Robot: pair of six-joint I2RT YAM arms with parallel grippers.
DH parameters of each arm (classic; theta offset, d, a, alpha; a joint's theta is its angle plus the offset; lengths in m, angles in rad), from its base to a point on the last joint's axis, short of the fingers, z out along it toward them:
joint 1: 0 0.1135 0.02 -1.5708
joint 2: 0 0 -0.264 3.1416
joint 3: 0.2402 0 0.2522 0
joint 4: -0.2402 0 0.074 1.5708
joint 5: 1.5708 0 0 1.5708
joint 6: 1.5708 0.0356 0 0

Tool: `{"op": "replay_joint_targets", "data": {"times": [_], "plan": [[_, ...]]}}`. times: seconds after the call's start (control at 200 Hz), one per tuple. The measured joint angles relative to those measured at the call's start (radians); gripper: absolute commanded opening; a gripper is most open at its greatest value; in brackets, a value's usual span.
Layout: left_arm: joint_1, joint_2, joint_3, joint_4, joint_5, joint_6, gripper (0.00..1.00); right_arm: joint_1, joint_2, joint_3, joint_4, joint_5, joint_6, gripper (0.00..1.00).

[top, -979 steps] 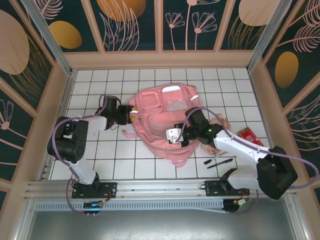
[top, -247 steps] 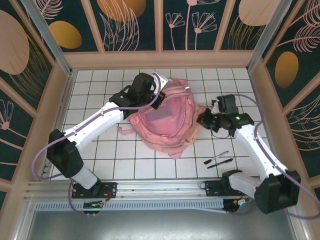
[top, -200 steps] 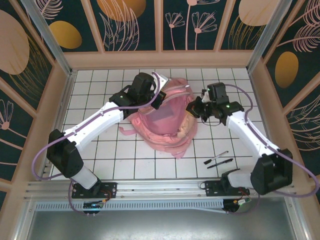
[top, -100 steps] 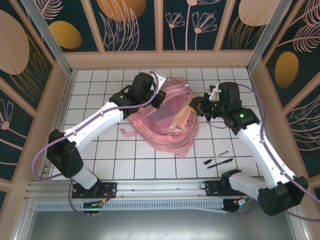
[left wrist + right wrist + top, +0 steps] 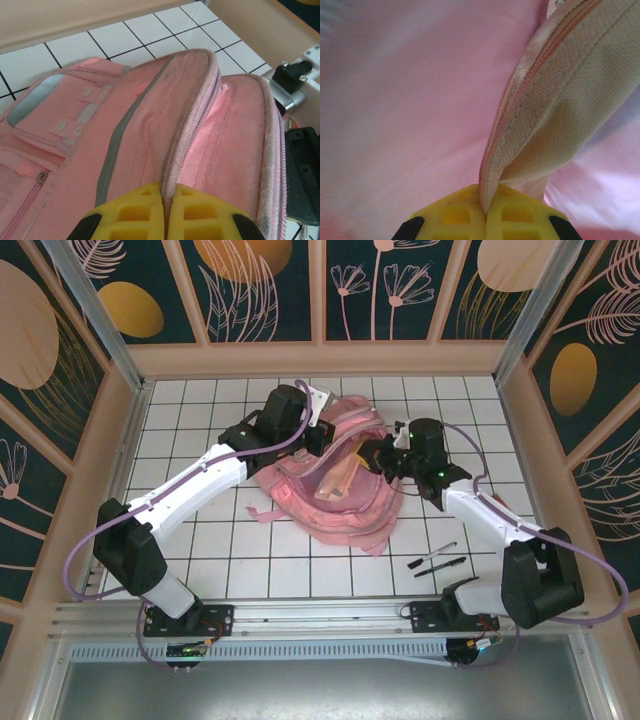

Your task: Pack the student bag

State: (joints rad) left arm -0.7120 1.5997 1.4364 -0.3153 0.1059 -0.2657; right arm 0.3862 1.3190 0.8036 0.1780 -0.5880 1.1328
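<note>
- We see the student bag [image 5: 150, 125] cut off by the left wrist picture's edges.
- Against the student bag, the pouch [image 5: 560, 100] runs past the top edge, and the pink fabric behind it is blurred.
- Right of the student bag, the pens [image 5: 437, 560] are small, but we can make them out.

Reaches with the left arm [image 5: 200, 480] from the near-left base diagonally out over the middle of the counter [image 5: 200, 540], wrist tipped down. Clamps the left gripper [image 5: 318, 435], yellow pads [image 5: 135, 212] pressed together, on the zipped rim of the student bag [image 5: 150, 125]. Bends the right arm [image 5: 480, 515] up from the near-right base, elbow out to the right, forearm angled inward and leftward. Pinches the right gripper [image 5: 373, 456], likewise closed tight, on the edge of a peach zipped pouch [image 5: 560, 100].
</note>
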Motion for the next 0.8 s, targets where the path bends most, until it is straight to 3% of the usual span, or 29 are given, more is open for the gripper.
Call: {"op": "replay_joint_targets", "data": {"times": [0.13,0.47,0.606,0.801], "plan": [[0.0,0.003,0.005,0.003,-0.007,-0.071,0.0,0.007,0.044,-0.003,0.164,0.03,0.039,0.0],[0.0,0.032,0.027,0.042,0.021,-0.178,0.0,0.122,0.319,-0.107,0.546,0.257,0.176,0.0],[0.0,0.032,0.019,0.051,0.051,-0.178,0.0,0.15,0.472,-0.05,0.701,0.3,0.263,0.0],[0.004,0.033,0.011,0.058,0.108,-0.177,0.0,0.216,0.61,0.095,0.747,0.369,0.344,0.0]]}}
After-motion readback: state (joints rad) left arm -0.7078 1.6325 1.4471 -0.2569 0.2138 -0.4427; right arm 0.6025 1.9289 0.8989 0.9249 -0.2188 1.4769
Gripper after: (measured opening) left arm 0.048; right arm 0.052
